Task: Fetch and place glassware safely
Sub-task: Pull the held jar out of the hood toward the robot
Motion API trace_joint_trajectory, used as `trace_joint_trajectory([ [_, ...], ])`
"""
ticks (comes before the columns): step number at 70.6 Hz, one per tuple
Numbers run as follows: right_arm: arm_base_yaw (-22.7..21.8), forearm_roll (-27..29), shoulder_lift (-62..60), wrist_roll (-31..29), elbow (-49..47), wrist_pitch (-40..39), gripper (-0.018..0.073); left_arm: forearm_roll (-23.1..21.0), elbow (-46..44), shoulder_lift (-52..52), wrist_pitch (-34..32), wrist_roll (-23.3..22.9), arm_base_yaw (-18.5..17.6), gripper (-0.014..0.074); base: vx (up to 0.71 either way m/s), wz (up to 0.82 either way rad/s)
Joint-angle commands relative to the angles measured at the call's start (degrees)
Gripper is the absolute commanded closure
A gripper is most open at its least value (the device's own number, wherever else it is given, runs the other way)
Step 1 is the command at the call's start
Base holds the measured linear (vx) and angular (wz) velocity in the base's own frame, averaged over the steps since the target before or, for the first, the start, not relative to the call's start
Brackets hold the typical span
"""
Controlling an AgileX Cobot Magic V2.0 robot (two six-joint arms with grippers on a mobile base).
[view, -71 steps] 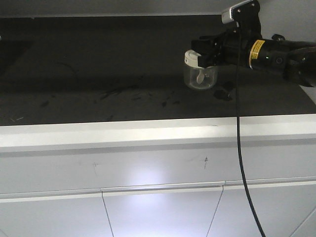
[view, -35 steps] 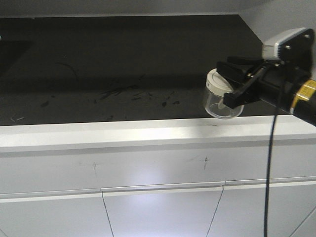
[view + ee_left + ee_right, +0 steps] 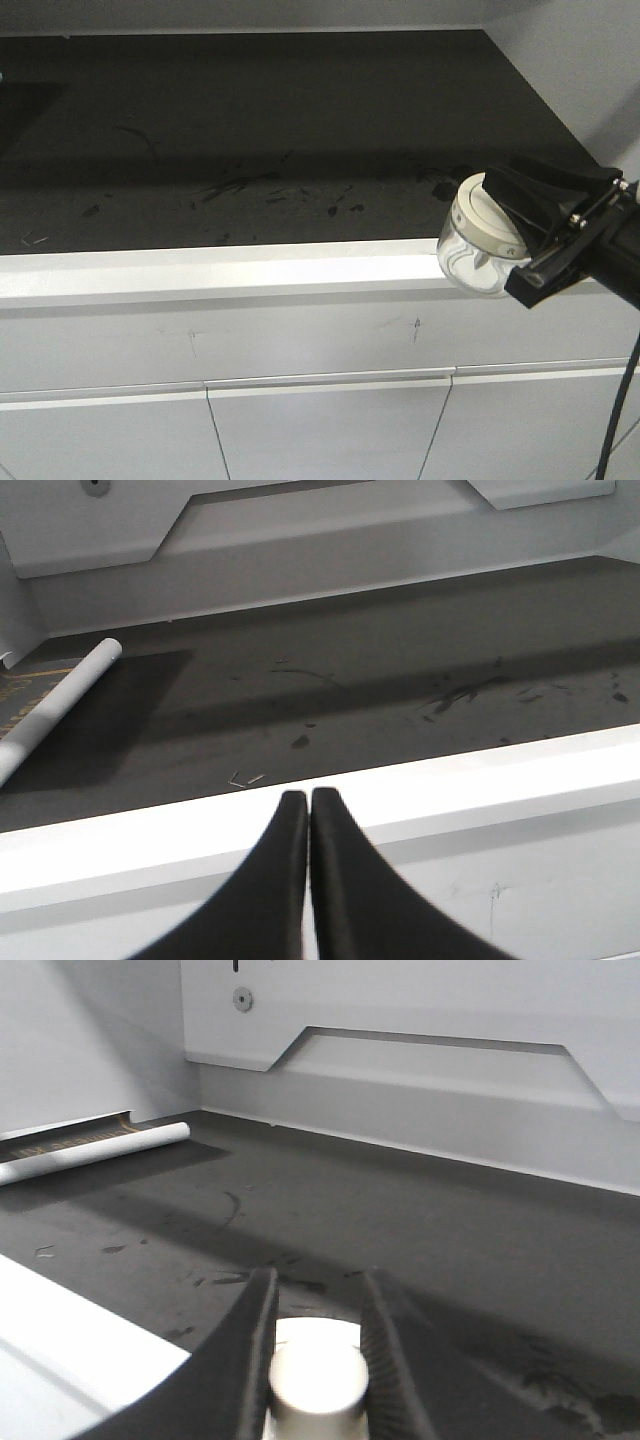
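Observation:
The glassware (image 3: 478, 248), a squat clear jar with a cream-white lid, hangs in the air at the right of the front view, out past the white front edge of the counter. My right gripper (image 3: 505, 205) is shut on the lid's knob (image 3: 318, 1380), which shows pinched between the two black fingers (image 3: 250, 1345) in the right wrist view. The jar body is hidden there. My left gripper (image 3: 308, 798) is shut with nothing in it, its tips over the counter's white front edge. It does not show in the front view.
A dark counter top (image 3: 250, 140) with scuff marks runs across, edged by a white front lip (image 3: 220, 268) above cabinet drawers (image 3: 320, 420). A white rolled tube (image 3: 55, 705) lies at the far left by a recess. A white back wall (image 3: 420, 1050) rises behind.
The right arm has pulled back toward the front right with the jar, lifting it from the counter's back right area to beyond the front edge.

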Motion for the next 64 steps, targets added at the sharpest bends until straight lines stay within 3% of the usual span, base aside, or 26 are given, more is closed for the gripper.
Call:
trace_joint_trajectory([
  [1,2.3,2.8,-1.4,0.0,-1.1,-4.2,0.0561,-0.3,-1.4,0.6,-3.9,-0.2,-0.1,0.0603,0.00,0.00],
  [20,16.1,4.4,-1.0,-3.2,-1.1,1.4,0.0561,-0.3,-1.4,0.6,-3.9,-0.2,-0.1,0.0603,0.00,0.00],
  [31,22.1,6.1,0.8,-3.2,-1.1,1.3,0.0561,-0.3,-1.4,0.6,-3.9,-0.2,-0.1,0.0603,0.00,0.00],
  [52,29.8,6.7,4.2,-4.6,-1.1,-0.6,0.0561,-0.3,-1.4,0.6,-3.9,-0.2,-0.1,0.0603,0.00,0.00],
  [64,31.3,9.1,4.6,-7.9,-1.1,-2.4,0.0561,-0.3,-1.4,0.6,-3.9,-0.2,-0.1,0.0603,0.00,0.00],
])
